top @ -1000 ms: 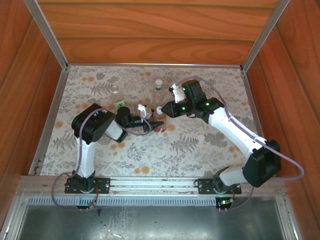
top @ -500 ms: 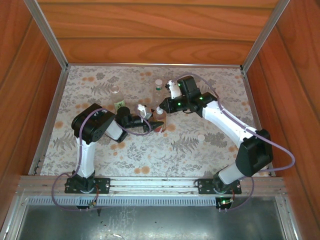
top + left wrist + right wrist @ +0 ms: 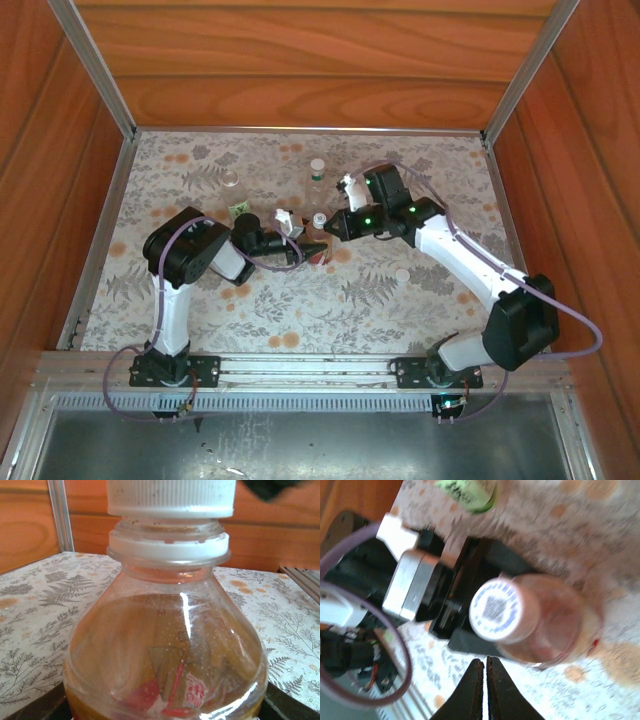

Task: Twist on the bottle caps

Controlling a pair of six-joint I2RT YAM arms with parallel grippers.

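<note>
The amber bottle (image 3: 165, 655) with its red-orange label stands upright mid-mat, and my left gripper (image 3: 305, 246) is shut on its body, dark fingers (image 3: 42, 706) showing at the lower corners. A white cap (image 3: 170, 497) sits on the bottle's neck; from above, the same cap (image 3: 496, 609) shows blue print. My right gripper (image 3: 485, 664) is shut with nothing between its fingers, hovering just beside and above that cap, apart from it. In the top view the right gripper (image 3: 333, 226) is right of the amber bottle (image 3: 318, 244).
A capped clear bottle (image 3: 317, 178) stands behind the amber one. A green-labelled bottle (image 3: 234, 196) stands at the back left, and its label (image 3: 467, 490) shows in the right wrist view. A loose white cap (image 3: 402, 274) lies on the floral mat (image 3: 200, 300). Wooden walls enclose the mat.
The right arm swung its wrist toward the back over the amber bottle, then came back slightly right of it. The left arm and the bottle have not moved.
</note>
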